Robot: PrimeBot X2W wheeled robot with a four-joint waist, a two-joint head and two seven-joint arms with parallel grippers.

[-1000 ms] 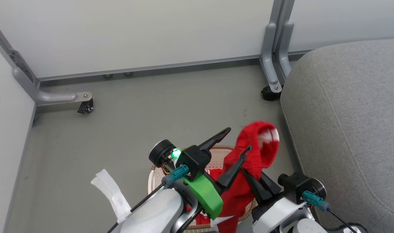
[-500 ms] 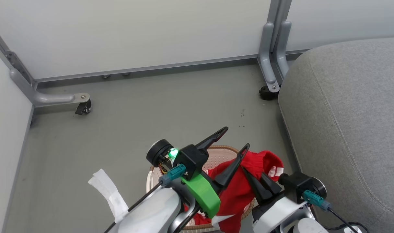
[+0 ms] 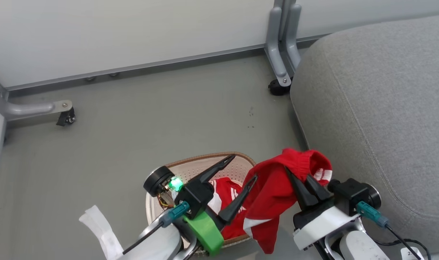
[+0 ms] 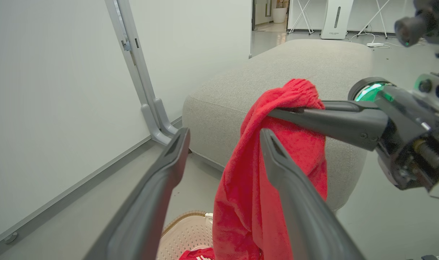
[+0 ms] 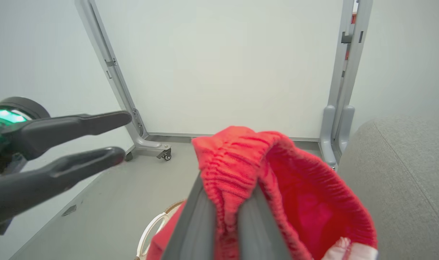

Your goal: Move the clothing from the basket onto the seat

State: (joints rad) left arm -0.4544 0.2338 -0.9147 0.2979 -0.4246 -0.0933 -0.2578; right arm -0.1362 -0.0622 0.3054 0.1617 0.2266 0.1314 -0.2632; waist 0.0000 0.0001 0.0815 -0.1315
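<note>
The right gripper (image 3: 297, 172) pinches a soft red garment (image 3: 270, 202), its white label (image 3: 322, 174) too small to read; the left gripper (image 3: 243, 167) gapes empty.

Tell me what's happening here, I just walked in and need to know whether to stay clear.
The robot's right hand is shut on a red garment and holds it up between the basket and the seat, not yet on the seat. The left hand is open over the basket, holding nothing. Another red piece lies in the basket.
</note>
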